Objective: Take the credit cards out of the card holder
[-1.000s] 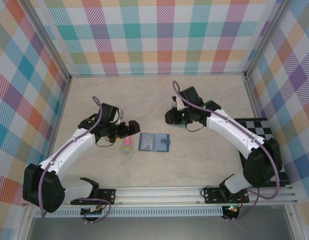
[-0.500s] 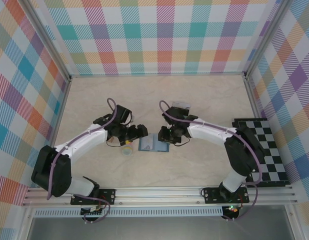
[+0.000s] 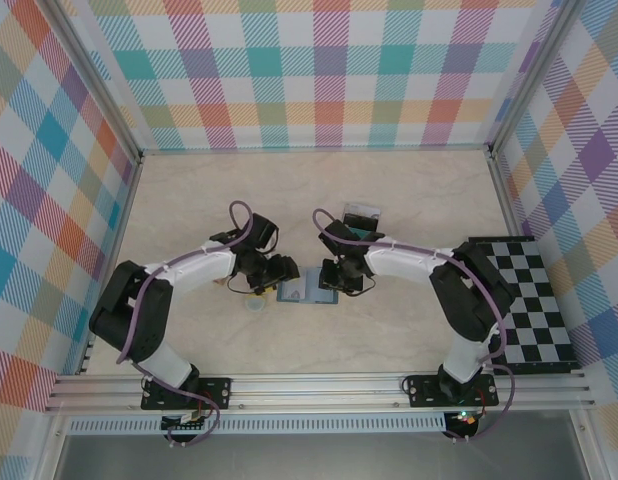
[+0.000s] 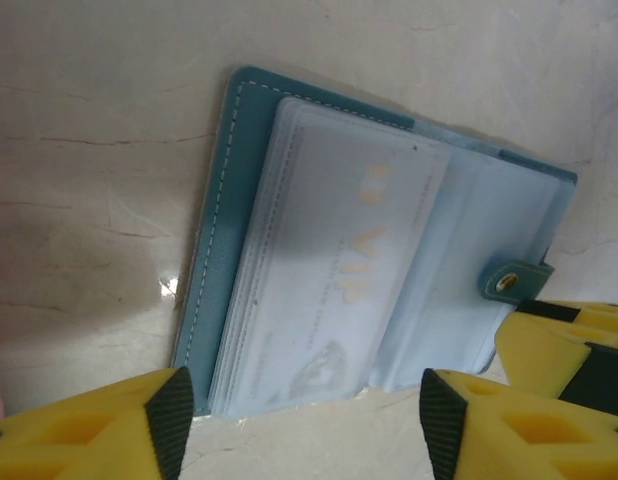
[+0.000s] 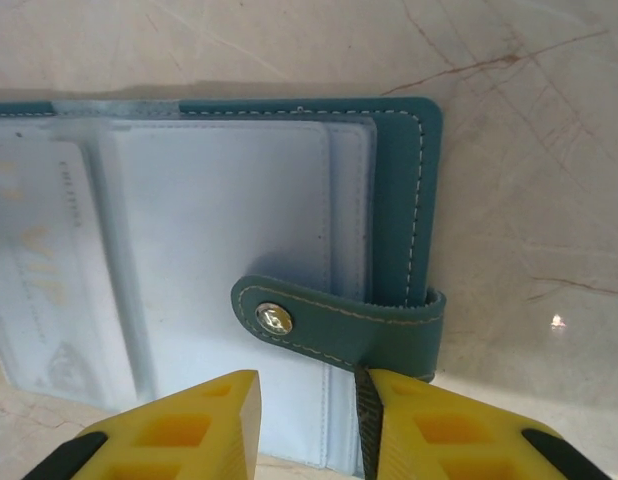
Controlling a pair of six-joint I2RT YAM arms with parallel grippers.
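From above, the open card holder (image 3: 307, 289) lies mid-frame between the left gripper (image 3: 284, 270) and the right gripper (image 3: 335, 280); the left wrist view shows its jaws wide apart along the holder's lower edge; the right wrist view shows its jaws narrowly apart, bottom centre, just below the snap strap (image 5: 339, 325).

Two robots, one livery: we see white shells broken by black joint housings on the left arm (image 3: 179, 275), at lower left of the overhead frame, and on the right arm (image 3: 419, 262), at lower right. A purple cable (image 3: 239, 212) runs along each arm and loops free near the wrist. Both arms rise from black base plates (image 3: 194, 385) near the bottom edge. Up close, the left tool (image 4: 299, 420) has bright yellow moulded fingers (image 4: 89, 430) with recessed pockets and black inner pads. The right tool (image 5: 309, 415) wears the same yellow and black.
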